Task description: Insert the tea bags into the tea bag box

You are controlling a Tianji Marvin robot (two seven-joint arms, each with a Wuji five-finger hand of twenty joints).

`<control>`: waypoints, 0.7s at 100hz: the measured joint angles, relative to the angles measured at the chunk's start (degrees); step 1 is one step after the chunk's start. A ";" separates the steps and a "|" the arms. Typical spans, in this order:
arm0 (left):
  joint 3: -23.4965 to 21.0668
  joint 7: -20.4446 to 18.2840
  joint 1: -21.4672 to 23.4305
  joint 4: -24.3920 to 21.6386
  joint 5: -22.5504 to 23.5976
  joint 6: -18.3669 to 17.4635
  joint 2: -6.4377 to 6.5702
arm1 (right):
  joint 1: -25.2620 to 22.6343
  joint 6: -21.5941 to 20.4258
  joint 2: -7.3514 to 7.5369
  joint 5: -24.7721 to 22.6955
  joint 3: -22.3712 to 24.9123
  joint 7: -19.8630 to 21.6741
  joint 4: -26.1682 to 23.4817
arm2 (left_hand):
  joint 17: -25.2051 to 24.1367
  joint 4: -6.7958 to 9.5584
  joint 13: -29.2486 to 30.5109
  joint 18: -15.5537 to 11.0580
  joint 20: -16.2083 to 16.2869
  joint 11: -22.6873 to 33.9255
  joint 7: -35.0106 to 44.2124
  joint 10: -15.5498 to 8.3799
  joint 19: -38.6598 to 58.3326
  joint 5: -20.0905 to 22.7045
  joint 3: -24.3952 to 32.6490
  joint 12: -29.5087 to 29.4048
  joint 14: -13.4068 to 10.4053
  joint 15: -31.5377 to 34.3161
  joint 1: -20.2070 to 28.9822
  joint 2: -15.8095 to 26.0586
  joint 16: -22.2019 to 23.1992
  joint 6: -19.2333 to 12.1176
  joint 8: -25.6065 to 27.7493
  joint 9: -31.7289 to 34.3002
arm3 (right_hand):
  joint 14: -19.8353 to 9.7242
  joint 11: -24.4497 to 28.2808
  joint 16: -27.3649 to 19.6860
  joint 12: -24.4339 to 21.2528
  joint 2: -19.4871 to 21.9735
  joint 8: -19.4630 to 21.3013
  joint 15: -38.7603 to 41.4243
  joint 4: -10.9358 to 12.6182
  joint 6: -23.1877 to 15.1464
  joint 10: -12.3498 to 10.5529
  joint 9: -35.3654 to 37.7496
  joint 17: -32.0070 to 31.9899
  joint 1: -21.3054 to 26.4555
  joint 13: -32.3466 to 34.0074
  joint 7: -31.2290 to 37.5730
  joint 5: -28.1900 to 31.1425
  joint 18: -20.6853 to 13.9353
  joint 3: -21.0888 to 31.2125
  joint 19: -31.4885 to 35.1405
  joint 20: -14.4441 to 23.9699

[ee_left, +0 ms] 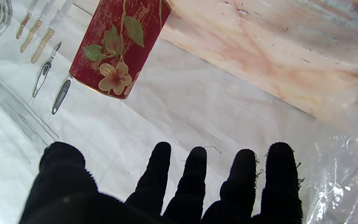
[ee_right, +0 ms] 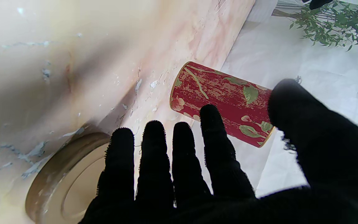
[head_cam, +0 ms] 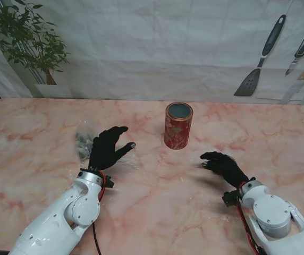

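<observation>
Left hand (head_cam: 107, 147), fingers spread and empty, sits just right of the bagged tea bags (head_cam: 84, 139); upright tea bag box (head_cam: 178, 126) farther right.

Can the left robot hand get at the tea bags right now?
Probably yes. The left robot hand is open, and the tea bags lie just beside its fingers with nothing between them.

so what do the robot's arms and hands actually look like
Both arms have glossy white, rounded shells with round joint caps. The left robot hand and right robot hand are five-fingered and covered in fuzzy black fabric gloves, with loose threads at the fingertips in the left wrist view. Red and black cables run along each wrist, beside a black wrist fitting.
</observation>
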 measured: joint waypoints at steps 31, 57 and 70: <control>0.40 0.91 0.41 0.68 -1.25 -1.11 -0.38 | -0.81 0.05 0.35 -1.94 0.99 0.36 -0.89 | 0.06 0.00 0.02 0.46 0.00 0.00 0.24 0.00 0.01 -0.01 0.00 0.00 0.00 0.00 0.00 -0.07 0.00 0.00 -0.34 0.01 | 0.00 0.00 0.00 0.00 -1.30 0.18 0.00 0.00 0.00 0.00 -0.54 -0.01 0.01 -0.01 0.00 -0.01 -0.21 1.89 0.00 0.02; -0.16 0.70 0.80 0.70 -1.15 -1.06 -0.43 | -0.75 0.51 0.01 -10.05 0.39 -8.50 -0.66 | 0.08 0.00 0.13 0.47 0.00 0.12 0.93 0.00 0.02 -0.01 0.00 0.00 -0.01 0.00 0.00 -0.11 0.00 0.00 -0.34 0.00 | 0.00 2.27 0.08 0.02 -6.98 0.77 2.21 0.00 0.00 -0.08 1.02 1.43 0.73 1.09 4.40 0.84 -0.84 5.83 0.20 0.02; -0.65 0.13 1.01 0.61 -1.21 -1.05 -0.41 | 0.13 2.76 -1.04 -15.80 -0.09 -13.70 0.29 | 0.10 0.00 0.14 0.48 0.00 0.19 1.52 0.00 0.04 -1.54 0.00 0.00 -0.01 0.00 0.00 -0.12 0.00 -0.01 -0.37 0.01 | 0.00 2.43 0.09 0.02 -9.16 0.77 3.16 0.00 -0.06 -0.12 1.70 1.62 0.65 1.74 5.96 1.74 -0.93 7.02 1.25 -0.02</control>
